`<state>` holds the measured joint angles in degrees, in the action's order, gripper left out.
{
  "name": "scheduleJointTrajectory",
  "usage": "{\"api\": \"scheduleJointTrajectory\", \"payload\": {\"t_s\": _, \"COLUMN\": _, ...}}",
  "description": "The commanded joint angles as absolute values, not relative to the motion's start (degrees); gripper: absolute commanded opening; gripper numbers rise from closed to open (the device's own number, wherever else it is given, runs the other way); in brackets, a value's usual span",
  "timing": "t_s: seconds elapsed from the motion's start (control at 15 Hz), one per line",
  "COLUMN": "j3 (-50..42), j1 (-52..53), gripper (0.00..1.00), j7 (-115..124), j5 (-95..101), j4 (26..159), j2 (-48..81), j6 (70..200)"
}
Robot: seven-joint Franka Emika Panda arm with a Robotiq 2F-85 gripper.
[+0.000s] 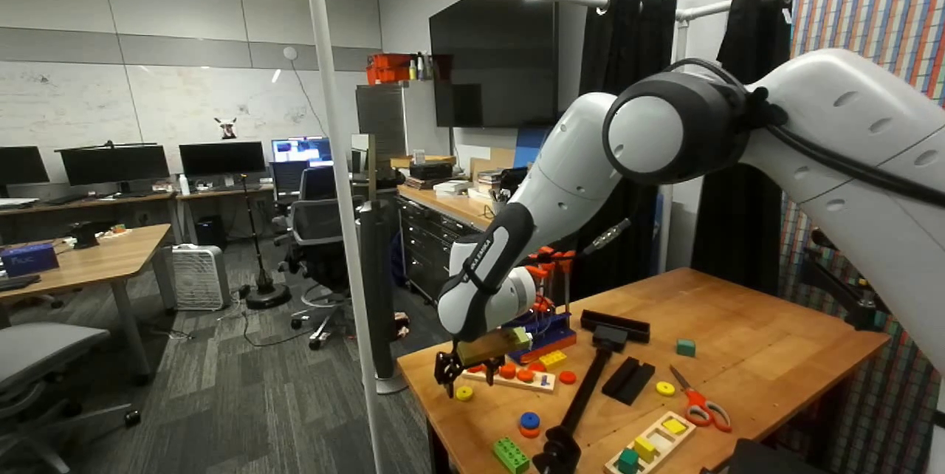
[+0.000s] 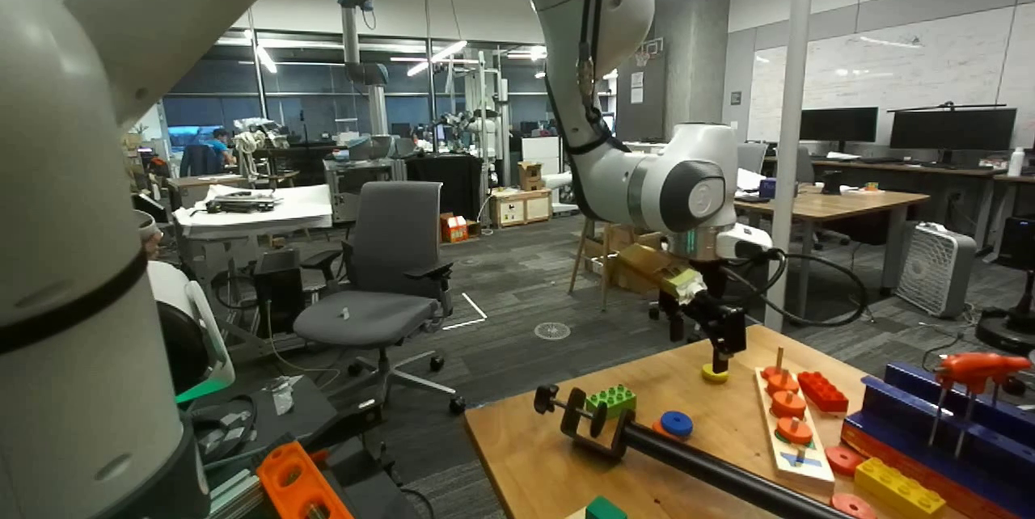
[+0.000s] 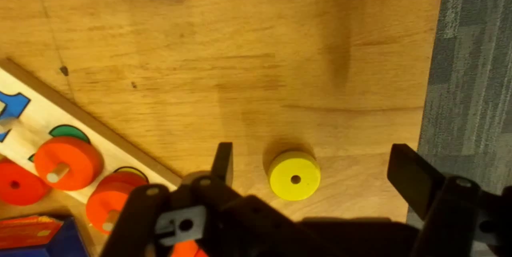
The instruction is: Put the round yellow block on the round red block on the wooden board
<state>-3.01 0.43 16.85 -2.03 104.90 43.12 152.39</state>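
Hanging low over the counter [image 3: 280,69], the claw [image 3: 309,161] stands wide, its 2 fingers [image 3: 225,163] spread to either side of the round yellow block [image 3: 295,175]. That block lies flat on the counter, closer to the finger on the side of the wooden board [image 3: 42,115], and bare counter shows between it and both fingers in the wrist view. The board, near it, carries round red blocks [image 3: 69,161] threaded on pegs [image 3: 58,172], and a loose red disc [image 3: 18,185] rests just beside the board on the counter. In both exterior views the claw points down at the yellow block, which lies off the board and near the counter's edge. A black clamp bar [image 2: 711,466] crosses the counter; near it, in both exterior views, a blue disc [image 1: 530,420] sits on an orange-red disc [image 1: 528,433]. A green brick [image 2: 612,400] lies by the clamp bar's screw end, a red brick [image 2: 823,392] just beside the board, and a yellow brick [image 2: 899,487] near a blue rack [image 2: 906,430]. Well apart from the claw, in an exterior view, a 2nd yellow disc [image 1: 665,388] lies near orange-handled scissors [image 1: 701,409], with a slotted wooden tray [image 1: 659,437] bearing yellow and green pieces [image 1: 644,448] close by.
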Motion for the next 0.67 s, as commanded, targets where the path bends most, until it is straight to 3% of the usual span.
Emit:
{"api": "scheduleJointTrajectory", "payload": {"t_s": 0.0, "j3": -2.7, "j1": -0.3, "gripper": 1.0, "j7": 15.5, "j5": -4.1, "j4": 99.4, "j2": 47.4, "j6": 152.0}}
{"api": "scheduleJointTrajectory", "payload": {"t_s": 0.6, "j3": -3.4, "j1": 0.4, "gripper": 1.0, "j7": 15.9, "j5": -3.4, "j4": 91.5, "j2": 53.3, "j6": 150.7}}
